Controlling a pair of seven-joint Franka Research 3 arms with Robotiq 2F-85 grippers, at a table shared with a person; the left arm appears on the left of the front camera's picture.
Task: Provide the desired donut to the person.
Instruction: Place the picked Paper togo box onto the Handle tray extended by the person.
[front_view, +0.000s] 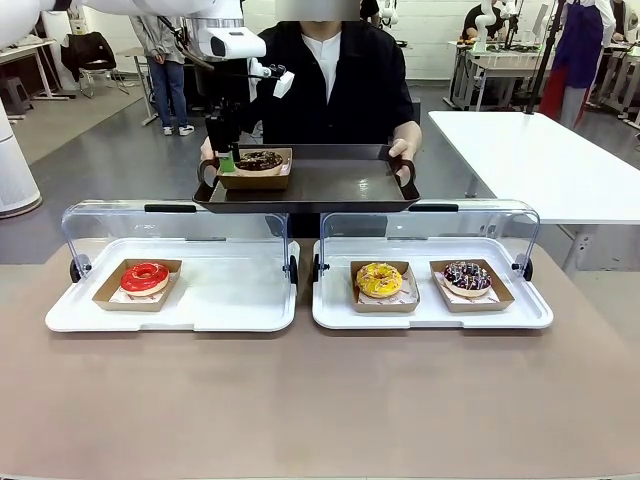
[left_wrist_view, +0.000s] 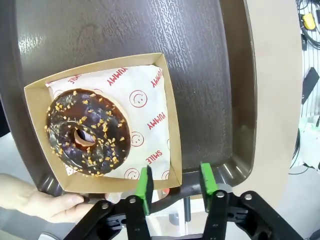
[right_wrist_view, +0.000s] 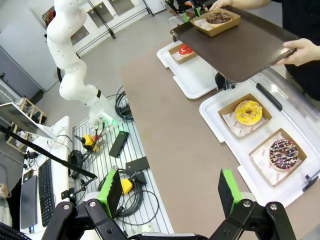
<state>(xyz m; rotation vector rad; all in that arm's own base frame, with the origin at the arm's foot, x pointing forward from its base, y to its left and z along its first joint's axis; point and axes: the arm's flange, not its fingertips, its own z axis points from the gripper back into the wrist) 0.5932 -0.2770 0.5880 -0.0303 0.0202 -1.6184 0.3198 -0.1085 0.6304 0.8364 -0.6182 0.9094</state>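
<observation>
Your brown matte worktop (front_view: 320, 400) carries two white plastic trays side by side: the left tray (front_view: 230, 290) and the right tray (front_view: 335, 292).

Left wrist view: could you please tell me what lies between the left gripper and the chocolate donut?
In the left wrist view, printed paper and the cardboard box's wall separate the left gripper from the chocolate donut.

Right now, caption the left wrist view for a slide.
Left gripper open at the box corner; chocolate donut sits on the person's tray.

Robotics lab — white work tables (front_view: 530, 160), keyboard (right_wrist_view: 45, 187)
</observation>
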